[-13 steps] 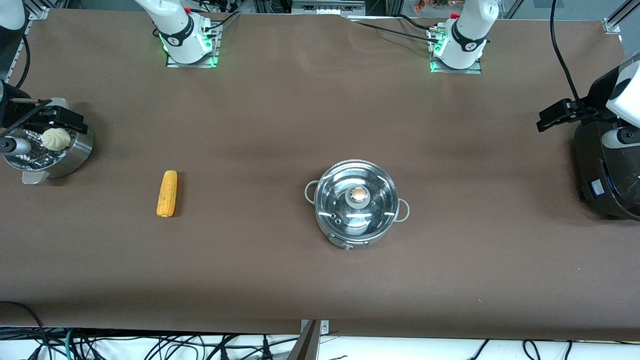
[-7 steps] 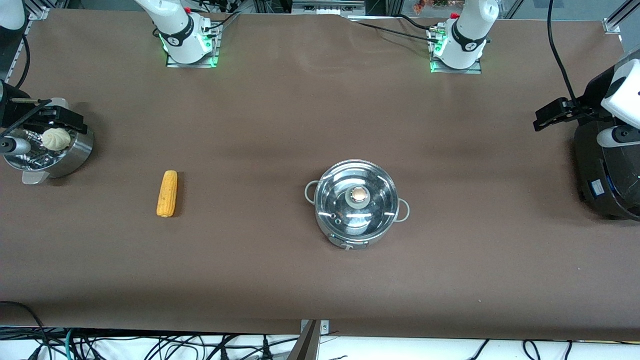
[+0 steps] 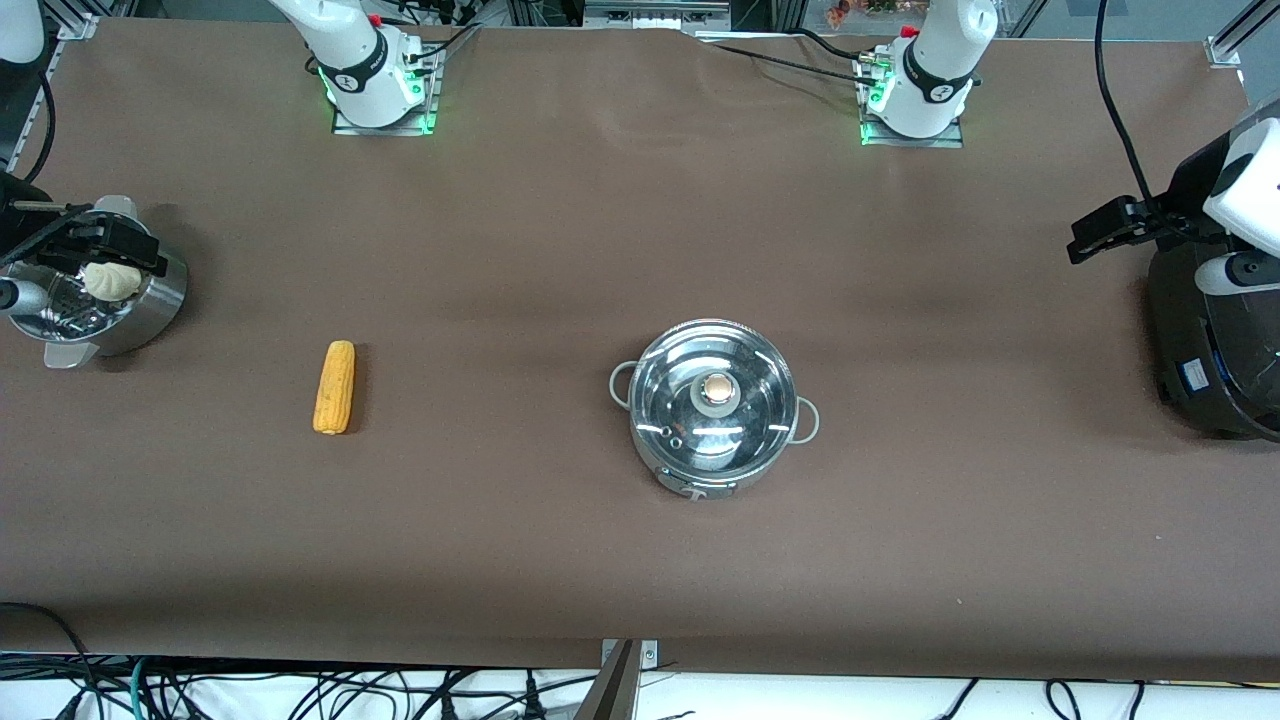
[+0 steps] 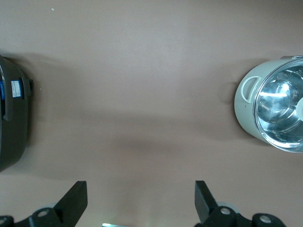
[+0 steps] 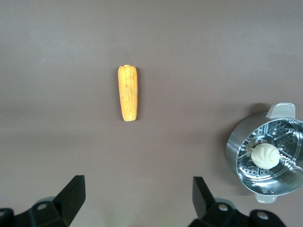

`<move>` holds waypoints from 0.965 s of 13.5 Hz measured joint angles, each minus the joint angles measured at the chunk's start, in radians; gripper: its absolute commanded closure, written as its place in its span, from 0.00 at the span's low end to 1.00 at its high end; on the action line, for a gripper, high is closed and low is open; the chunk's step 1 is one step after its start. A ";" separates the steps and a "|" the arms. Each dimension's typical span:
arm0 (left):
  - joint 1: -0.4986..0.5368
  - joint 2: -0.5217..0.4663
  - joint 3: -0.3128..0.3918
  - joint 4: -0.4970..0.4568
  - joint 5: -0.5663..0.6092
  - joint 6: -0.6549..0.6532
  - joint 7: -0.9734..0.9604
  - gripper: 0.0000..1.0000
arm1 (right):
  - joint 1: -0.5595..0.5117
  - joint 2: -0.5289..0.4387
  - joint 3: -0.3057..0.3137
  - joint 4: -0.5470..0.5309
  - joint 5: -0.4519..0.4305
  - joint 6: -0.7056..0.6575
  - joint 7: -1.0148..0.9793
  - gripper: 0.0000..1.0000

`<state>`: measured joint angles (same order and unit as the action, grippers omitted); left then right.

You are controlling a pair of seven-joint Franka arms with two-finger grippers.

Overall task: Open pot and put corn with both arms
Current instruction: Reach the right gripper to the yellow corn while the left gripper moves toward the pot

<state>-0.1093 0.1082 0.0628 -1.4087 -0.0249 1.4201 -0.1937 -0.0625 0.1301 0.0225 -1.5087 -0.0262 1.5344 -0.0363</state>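
With its lid on, the pot sits mid-table, the corn at its nine o'clock, nothing between them; the right gripper over the steamer basket and the left gripper over the black cooker gape wide, empty.

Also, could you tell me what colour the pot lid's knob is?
Beige knob, clearest in the front view.

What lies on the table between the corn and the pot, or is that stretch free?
Nothing visible lies between the corn and the pot; only bare brown table. The pot's glass lid is on, blocking entry.
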 measured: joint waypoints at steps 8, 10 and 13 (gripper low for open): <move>0.000 0.000 0.000 0.000 0.000 0.002 0.000 0.00 | 0.001 0.114 0.002 0.000 0.000 0.056 0.002 0.00; 0.000 0.000 0.000 0.000 0.000 0.002 0.000 0.00 | 0.002 0.150 0.005 0.000 0.000 0.100 0.002 0.00; 0.000 0.000 0.000 0.000 0.000 0.002 0.000 0.00 | 0.012 0.200 0.009 -0.005 0.000 0.159 0.002 0.00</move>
<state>-0.1096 0.1083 0.0627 -1.4087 -0.0249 1.4226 -0.1937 -0.0504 0.3304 0.0320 -1.5136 -0.0260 1.6937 -0.0340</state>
